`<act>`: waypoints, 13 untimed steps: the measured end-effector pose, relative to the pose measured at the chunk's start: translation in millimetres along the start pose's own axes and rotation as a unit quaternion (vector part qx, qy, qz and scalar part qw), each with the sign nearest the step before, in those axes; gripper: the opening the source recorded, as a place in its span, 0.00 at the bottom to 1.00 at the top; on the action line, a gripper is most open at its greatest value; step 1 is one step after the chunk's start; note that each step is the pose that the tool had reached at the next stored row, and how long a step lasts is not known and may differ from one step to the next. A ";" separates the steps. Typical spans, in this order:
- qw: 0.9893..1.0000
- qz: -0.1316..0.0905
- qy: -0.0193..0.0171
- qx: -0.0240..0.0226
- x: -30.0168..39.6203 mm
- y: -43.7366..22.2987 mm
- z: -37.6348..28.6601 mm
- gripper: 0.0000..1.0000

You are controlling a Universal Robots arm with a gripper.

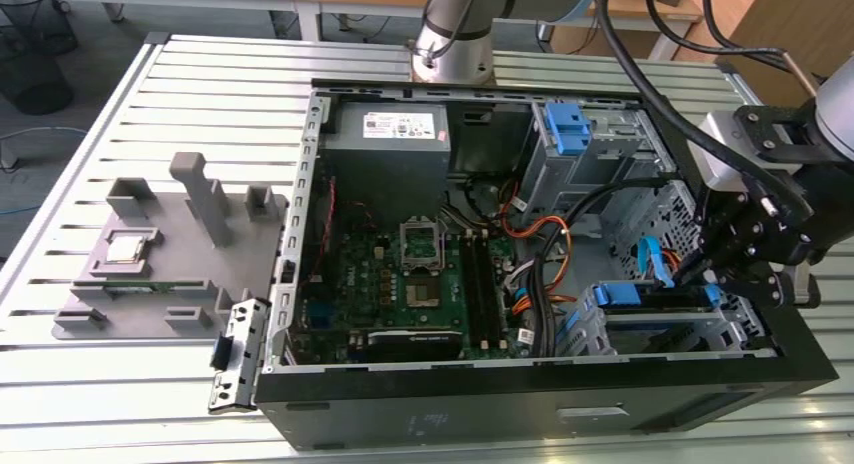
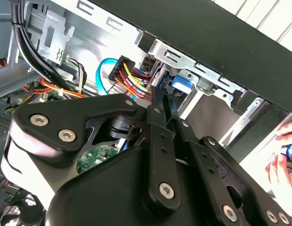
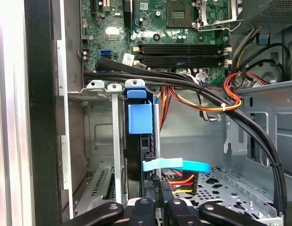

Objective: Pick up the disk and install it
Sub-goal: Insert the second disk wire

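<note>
The disk [image 1: 650, 296] sits on edge in the lower drive cage [image 1: 747, 329] of the open computer case, at the exterior view's right, framed by its blue bracket. In the first wrist view the disk [image 3: 138, 155] stands between the cage rails with its blue tab toward the motherboard. My gripper [image 1: 717, 274] hangs over the disk's cable end. Its fingers look shut and press close together beside the blue bracket in both wrist views, gripper [image 2: 163, 96] and gripper [image 3: 157, 190].
Orange, yellow and black cable bundles [image 3: 202, 101] and a light blue data cable [image 3: 176, 165] run close to the gripper. The power-supply box [image 1: 387, 126] and another blue bracket [image 1: 567, 129] sit at the case's far end. A grey fixture [image 1: 147, 274] holds a processor chip. A person's hand [image 2: 280, 160] is outside the case.
</note>
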State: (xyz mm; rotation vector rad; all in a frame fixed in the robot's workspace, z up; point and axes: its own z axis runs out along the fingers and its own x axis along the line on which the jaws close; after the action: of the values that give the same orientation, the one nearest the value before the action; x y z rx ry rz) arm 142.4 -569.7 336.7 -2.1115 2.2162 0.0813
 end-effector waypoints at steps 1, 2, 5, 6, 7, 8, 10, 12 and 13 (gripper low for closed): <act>1.000 0.000 0.000 0.000 0.0 0.0 0.0 0.17; 1.000 0.000 0.000 -0.001 0.0 -0.1 0.0 0.17; 1.000 0.001 0.001 -0.007 0.0 -0.6 0.3 0.17; 1.000 0.001 0.001 -0.008 0.0 -0.6 0.3 0.17; 1.000 0.001 0.001 -0.008 0.0 -0.6 0.4 0.17; 1.000 0.001 0.001 -0.008 0.0 -0.6 0.4 0.17; 1.000 0.001 0.001 -0.008 0.0 -0.6 0.4 0.17; 1.000 0.001 0.001 -0.008 0.0 -1.4 0.4 0.17; 1.000 0.001 0.001 -0.008 0.0 -2.2 0.4 0.17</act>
State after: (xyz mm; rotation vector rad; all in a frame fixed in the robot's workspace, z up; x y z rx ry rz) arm 144.6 -569.7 336.3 -2.1187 2.2250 0.0972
